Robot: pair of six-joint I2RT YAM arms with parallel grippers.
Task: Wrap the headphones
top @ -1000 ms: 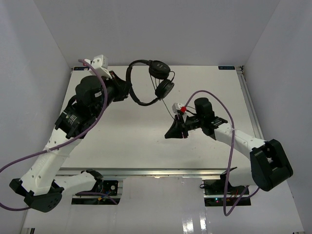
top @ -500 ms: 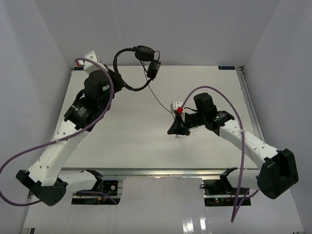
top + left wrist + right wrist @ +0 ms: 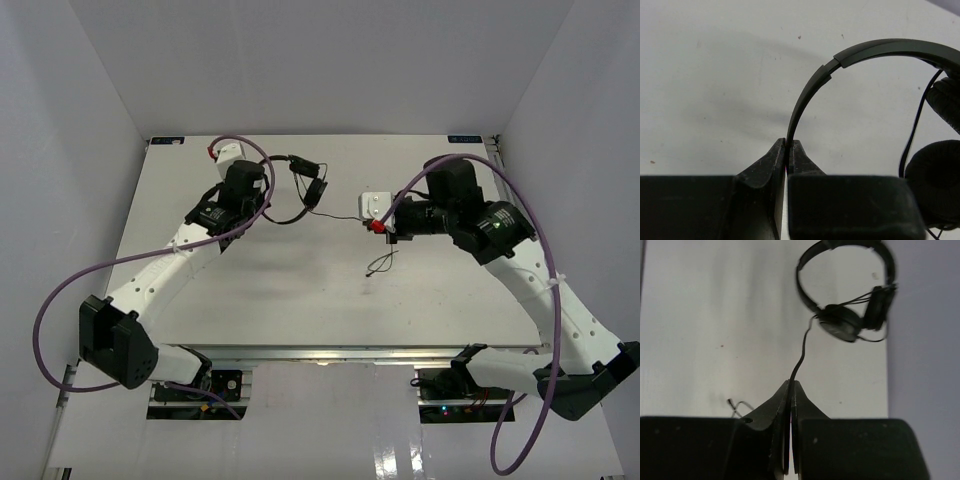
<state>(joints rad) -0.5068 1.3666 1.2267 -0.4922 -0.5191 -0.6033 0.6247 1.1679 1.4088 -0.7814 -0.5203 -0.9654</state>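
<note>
The left gripper pinches the headband, the right gripper the cord; nothing looks wound yet, the tail trailing loose.

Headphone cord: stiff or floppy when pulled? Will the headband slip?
Probably floppy: the cord bends between the right hand and the ear cups, and its free end curls loosely. The headband looks thin and smooth, pinched edge-on by the left hand, so it may pivot or slip.
</note>
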